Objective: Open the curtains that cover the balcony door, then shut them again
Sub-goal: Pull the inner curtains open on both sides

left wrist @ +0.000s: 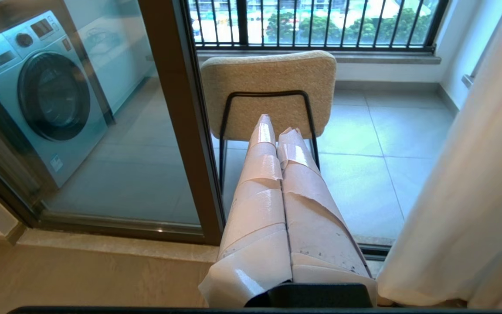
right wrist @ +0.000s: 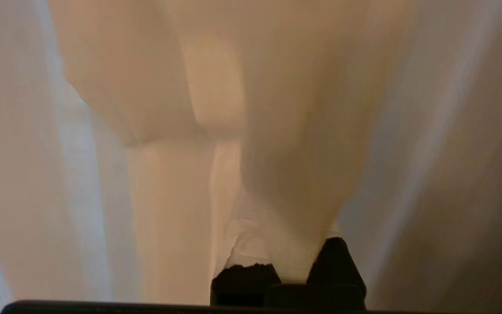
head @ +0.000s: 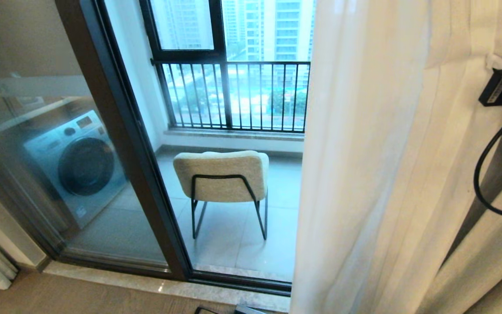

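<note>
In the right wrist view the right gripper point(right wrist: 292, 266) is clenched on a fold of the curtains point(right wrist: 277, 131), a tongue of cream fabric pinched between its dark fingertips point(right wrist: 336, 261) and rising away from them in long pleats that fill that frame. The head view shows only the arm's black wrist housing and cable at the right edge, pressed into the same drapes point(head: 386, 174), which hang as a tall vertical mass over the right third of the frame. The balcony door point(head: 142, 165) lies to the left of that grip: its dark frame runs as a slanted upright through the left centre, with glass on its left and the open doorway on its right in plain sight. By that look the opening is largely made, and the coming move is judged to be a sideways pull leftward across the glass, at right angles to the pleats' long axis; the right arm is plainly the nearer one. The left gripper point(left wrist: 277, 126), its taped fingers pressed together on nothing, hangs low before the sill, pointing at the chair point(left wrist: 268, 83). Only the left wrist view shows the curtain hem near the floor; only the right wrist view shows the pinch itself.
</note>
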Controlling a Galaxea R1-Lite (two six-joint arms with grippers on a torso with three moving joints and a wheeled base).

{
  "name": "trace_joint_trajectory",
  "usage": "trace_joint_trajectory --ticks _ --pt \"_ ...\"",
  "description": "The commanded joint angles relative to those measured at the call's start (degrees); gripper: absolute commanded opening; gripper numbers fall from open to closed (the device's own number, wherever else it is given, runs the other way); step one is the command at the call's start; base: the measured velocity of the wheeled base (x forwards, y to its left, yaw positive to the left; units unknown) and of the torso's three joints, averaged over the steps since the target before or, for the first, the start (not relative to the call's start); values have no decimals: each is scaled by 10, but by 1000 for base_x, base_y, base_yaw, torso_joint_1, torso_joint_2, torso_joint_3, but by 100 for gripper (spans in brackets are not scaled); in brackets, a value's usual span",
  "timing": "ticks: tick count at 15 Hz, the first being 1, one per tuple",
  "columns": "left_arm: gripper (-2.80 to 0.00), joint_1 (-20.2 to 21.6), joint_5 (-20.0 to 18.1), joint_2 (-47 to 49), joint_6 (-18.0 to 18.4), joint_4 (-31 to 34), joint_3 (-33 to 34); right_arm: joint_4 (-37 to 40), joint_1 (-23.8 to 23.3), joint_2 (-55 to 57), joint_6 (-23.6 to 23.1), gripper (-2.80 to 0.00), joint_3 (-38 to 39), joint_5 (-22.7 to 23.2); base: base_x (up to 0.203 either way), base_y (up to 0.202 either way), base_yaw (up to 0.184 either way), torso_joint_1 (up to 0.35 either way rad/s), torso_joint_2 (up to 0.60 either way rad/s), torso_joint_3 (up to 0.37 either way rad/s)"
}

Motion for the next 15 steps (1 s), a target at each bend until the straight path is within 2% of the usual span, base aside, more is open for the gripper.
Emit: trace_joint_trajectory --ticks 1,6,12,15 --pt "-280 0 0 0 0 0 0 -3 2 3 -1 -280 -13 2 0 0 0 0 0 0" --pt "-280 0 0 0 0 0 0 -4 7 23 0 -280 -65 24 0 0 0 0 0 0" --pt "-280 0 0 0 0 0 0 4 40 86 12 -280 -209 41 0 0 0 0 0 0" --pt "-280 0 0 0 0 0 0 6 38 119 24 -280 -286 74 0 0 0 0 0 0"
